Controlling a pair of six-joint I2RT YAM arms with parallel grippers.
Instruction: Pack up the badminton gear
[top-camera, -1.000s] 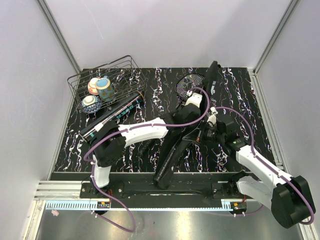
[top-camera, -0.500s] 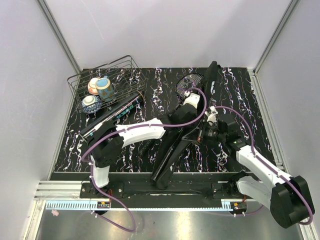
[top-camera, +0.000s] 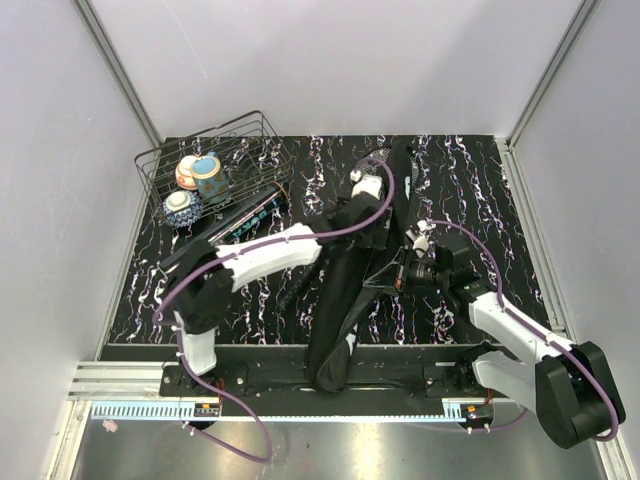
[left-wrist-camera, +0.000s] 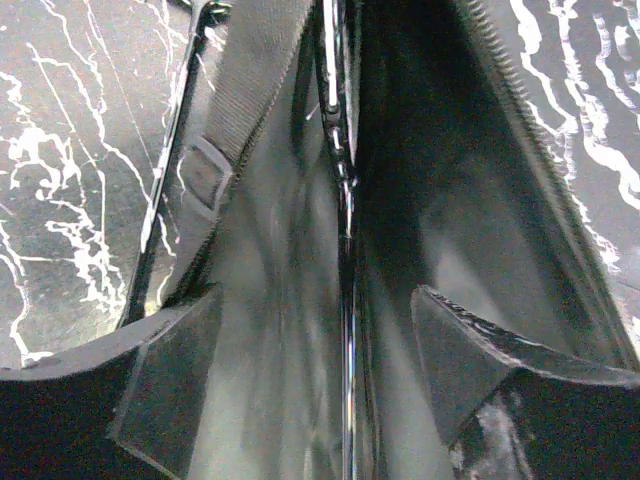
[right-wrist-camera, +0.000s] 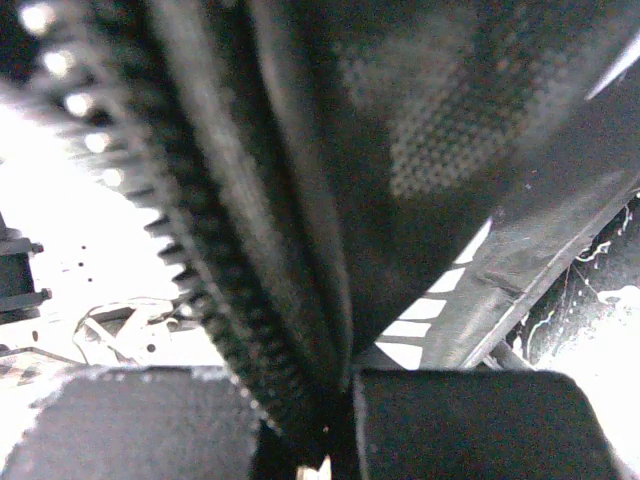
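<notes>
The black racket bag (top-camera: 340, 300) lies lengthwise down the middle of the table with its mouth held open. In the left wrist view a thin black racket (left-wrist-camera: 345, 230) lies inside the bag, running straight between my fingers. My left gripper (left-wrist-camera: 325, 370) is open over the bag's far end, touching nothing, and shows in the top view as the left gripper (top-camera: 365, 190). My right gripper (right-wrist-camera: 335, 400) is shut on the bag's zippered edge (right-wrist-camera: 230, 300), and from above the right gripper (top-camera: 400, 275) sits at the bag's right side. A long black tube (top-camera: 225, 230) leans by the basket.
A black wire basket (top-camera: 165, 160) at the back left holds three patterned bowls (top-camera: 195, 180). A thin black shaft (left-wrist-camera: 165, 190) lies on the marbled table just left of the bag. The bag's strap (left-wrist-camera: 235, 110) lies along its left side.
My left gripper has opened and let go of the racket, which now lies in the bag. The bag's flap has swung left over the racket head. My right gripper keeps its hold.
</notes>
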